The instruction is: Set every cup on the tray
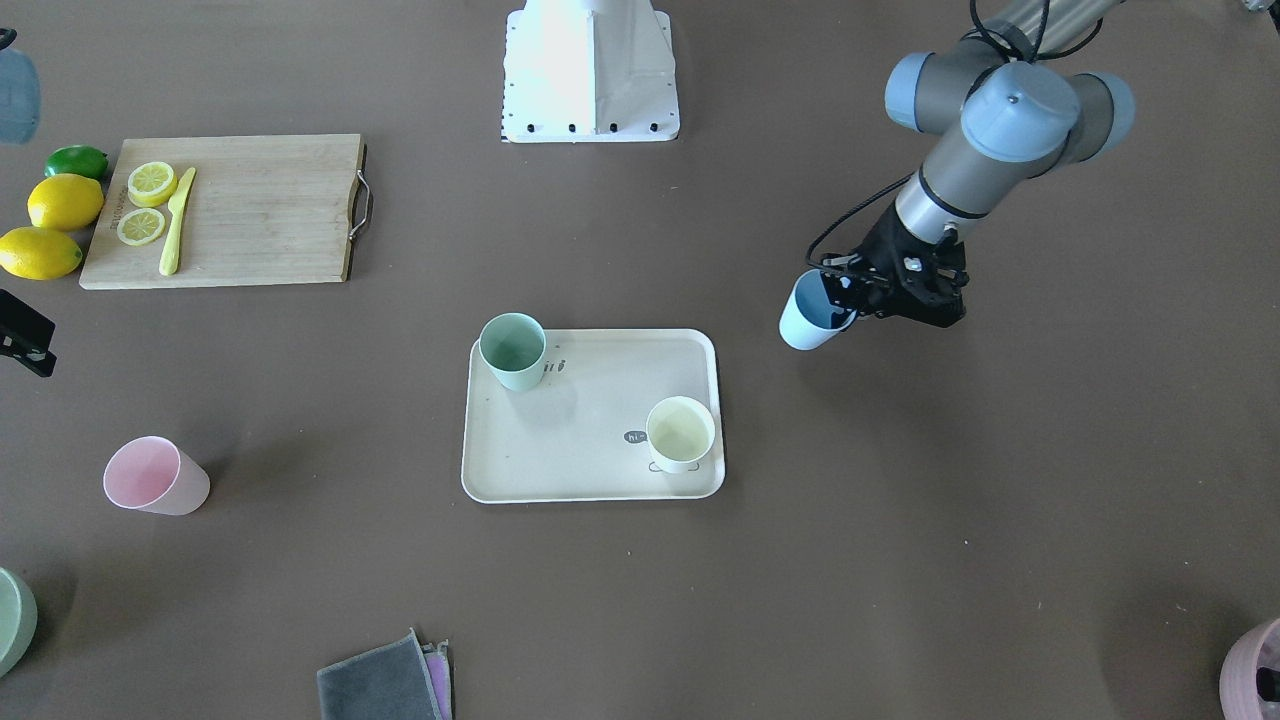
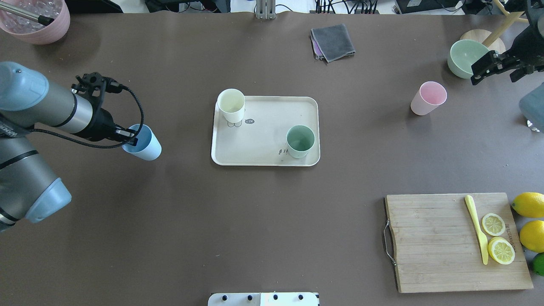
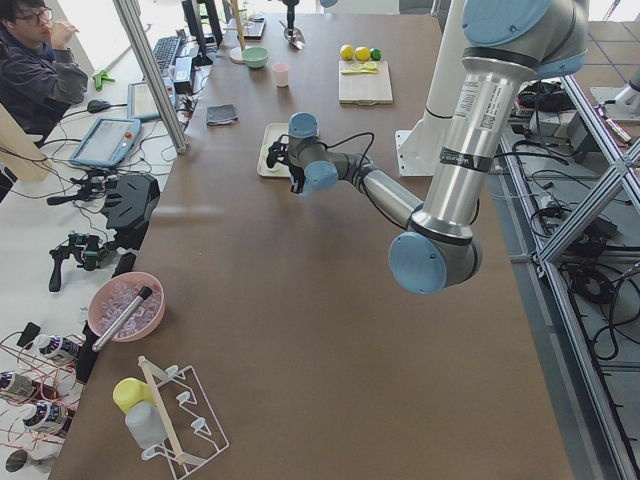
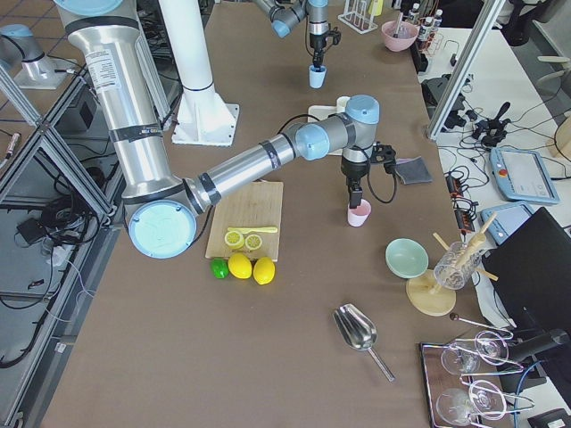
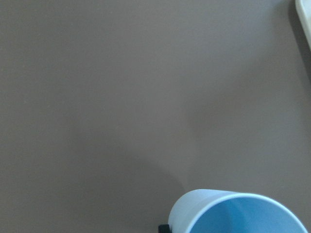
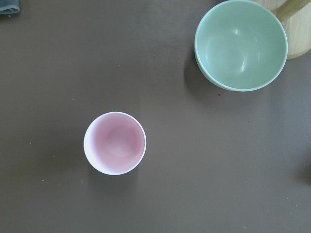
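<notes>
The beige tray (image 2: 263,136) lies mid-table, also in the front view (image 1: 580,440). The green cup (image 2: 300,141) and the cream-yellow cup (image 2: 231,105) stand upright on it at opposite corners. My left gripper (image 2: 127,138) is shut on the rim of the light blue cup (image 2: 144,147), which hangs tilted left of the tray; it also shows in the left wrist view (image 5: 243,213). The pink cup (image 2: 428,97) stands upright on the table at the far right. My right gripper (image 2: 493,72) hovers high above it, fingers apart and empty. The right wrist view looks down into the pink cup (image 6: 114,143).
A green bowl (image 2: 467,57) stands just beyond the pink cup. A grey cloth (image 2: 333,42) lies at the far edge. A wooden cutting board (image 2: 437,246) with lemon slices and a yellow knife is at the near right, whole lemons beside it. A pink bowl (image 2: 38,21) is far left.
</notes>
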{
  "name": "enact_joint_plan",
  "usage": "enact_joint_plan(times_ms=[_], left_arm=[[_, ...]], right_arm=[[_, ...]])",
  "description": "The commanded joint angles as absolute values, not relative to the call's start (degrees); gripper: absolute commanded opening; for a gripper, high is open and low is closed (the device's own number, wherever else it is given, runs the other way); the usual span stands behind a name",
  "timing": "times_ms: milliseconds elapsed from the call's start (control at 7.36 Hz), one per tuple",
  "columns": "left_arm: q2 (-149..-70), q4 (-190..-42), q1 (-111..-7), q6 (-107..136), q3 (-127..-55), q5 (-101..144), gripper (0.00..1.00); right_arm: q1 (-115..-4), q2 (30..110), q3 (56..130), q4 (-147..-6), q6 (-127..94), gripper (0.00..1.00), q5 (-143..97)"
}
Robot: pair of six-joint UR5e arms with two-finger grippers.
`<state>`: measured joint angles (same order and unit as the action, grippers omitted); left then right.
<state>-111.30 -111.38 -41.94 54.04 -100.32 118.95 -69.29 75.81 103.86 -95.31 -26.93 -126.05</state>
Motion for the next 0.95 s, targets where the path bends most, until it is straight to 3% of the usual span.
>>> enact_joint_plan(times_ms=[0, 408, 543, 679, 815], left_arm=[[-121.9, -110.4, -35.7, 60.5, -93.2, 112.4, 0.00], [-126.4, -110.6, -35.3, 62.8, -89.5, 110.9, 0.00], [-126.2, -110.9, -35.3, 62.1, -89.5, 110.7, 0.88], [-126.3, -110.8, -35.4, 62.2, -90.0, 108.3, 0.99], [-126.1, -110.7, -36.0, 62.1, -90.8, 108.3, 0.99]], right_arm=[[-69.3, 77.2, 103.7, -93.1, -27.3, 1.00, -126.0], [-69.2, 77.2, 103.5, -93.1, -27.6, 1.00, -126.1], [-69.1, 76.9, 103.1, -93.1, -27.3, 1.00, -126.1], [-68.6, 76.5, 102.6, -93.1, -27.5, 1.00, -126.1], [-68.2, 76.4, 101.8, -93.0, -27.4, 1.00, -126.1]])
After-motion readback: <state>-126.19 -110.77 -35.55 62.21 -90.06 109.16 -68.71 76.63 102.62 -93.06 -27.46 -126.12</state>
